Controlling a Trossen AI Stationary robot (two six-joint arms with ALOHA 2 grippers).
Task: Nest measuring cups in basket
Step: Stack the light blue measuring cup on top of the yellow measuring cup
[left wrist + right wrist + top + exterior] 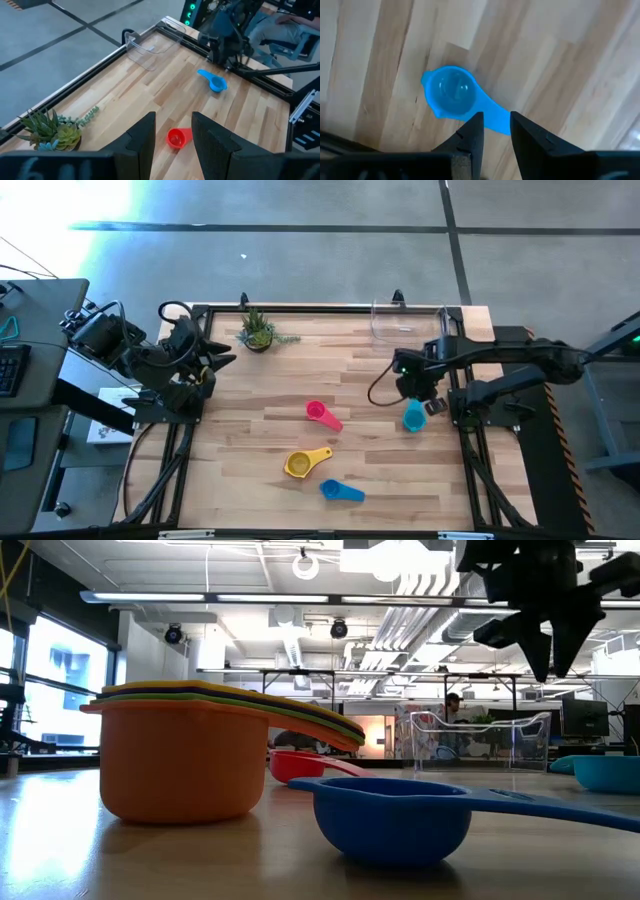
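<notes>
my right pincer hangs released over the teal cup's handle near the tabletop's right edge; the basket at the far-right corner holds nothing yet.

Small potted plant on the wooden table, far left, just inside the black metal frame. Keyboard on a side desk, far left.
</notes>
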